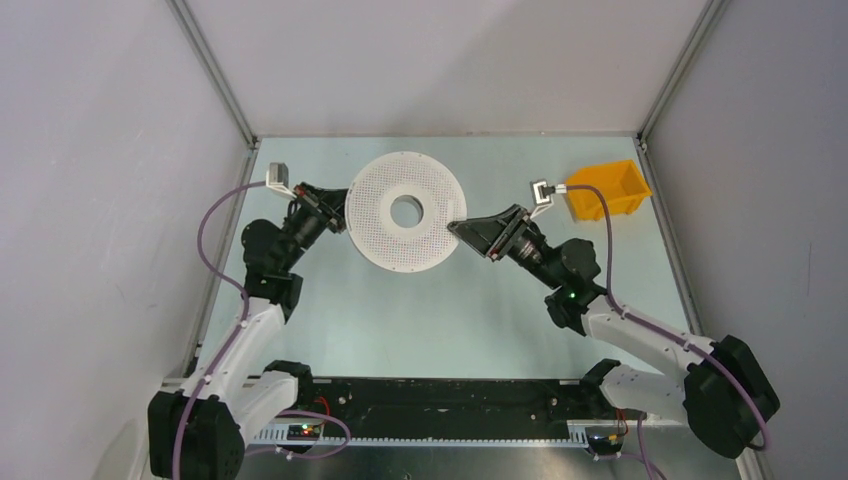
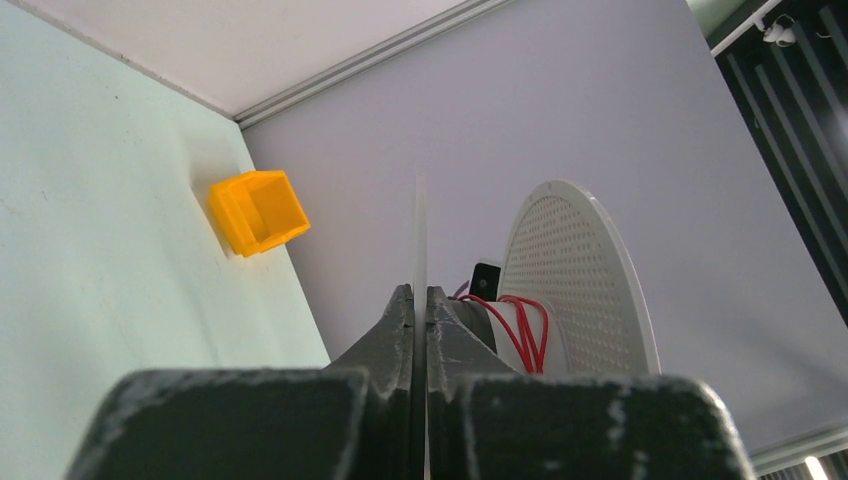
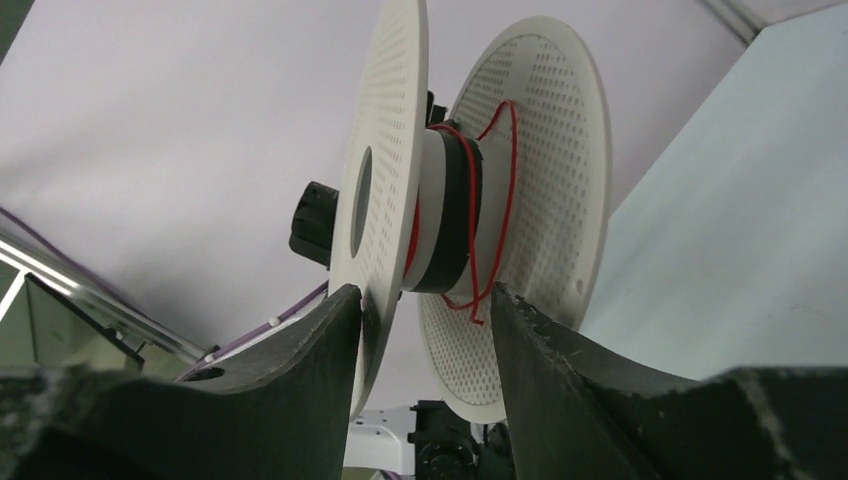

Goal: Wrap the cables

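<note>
The pale grey perforated spool (image 1: 405,212) is held up off the table between both arms. My left gripper (image 1: 340,210) is shut on the thin edge of one flange (image 2: 420,240), and the other flange (image 2: 580,270) stands to the right of it. The cable is a thin red wire (image 2: 522,325) looped a few times round the hub. In the right wrist view the wire (image 3: 472,230) hangs loosely on the hub between the two flanges, with a free end dangling. My right gripper (image 3: 425,300) is open at the spool's right rim (image 1: 458,225); its left finger (image 3: 320,340) is against the near flange (image 3: 385,170).
A yellow bin (image 1: 606,188) stands at the back right of the table, just behind my right wrist; it also shows in the left wrist view (image 2: 258,210). White walls with metal corner posts enclose the table (image 1: 430,310) on three sides.
</note>
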{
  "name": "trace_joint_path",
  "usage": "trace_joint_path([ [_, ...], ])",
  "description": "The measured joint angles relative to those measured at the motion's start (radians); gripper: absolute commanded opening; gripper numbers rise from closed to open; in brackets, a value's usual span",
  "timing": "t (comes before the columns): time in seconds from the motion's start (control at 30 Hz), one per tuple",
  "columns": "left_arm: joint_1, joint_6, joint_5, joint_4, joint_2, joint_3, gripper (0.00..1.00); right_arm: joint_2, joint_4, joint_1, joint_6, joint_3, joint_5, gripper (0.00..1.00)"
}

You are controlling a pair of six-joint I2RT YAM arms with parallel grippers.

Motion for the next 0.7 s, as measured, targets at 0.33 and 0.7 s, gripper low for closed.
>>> trace_joint_path([
  [0.33, 0.0, 0.021, 0.015, 0.002, 0.027, -0.018, 0.01, 0.057, 0.103, 0.0, 0.075, 0.0, -0.023, 0.04],
  [0.7, 0.022, 0.072, 0.031, 0.039, 0.069, -0.027, 0.12, 0.249, 0.336, -0.045, 0.316, 0.002, -0.019, 0.0],
])
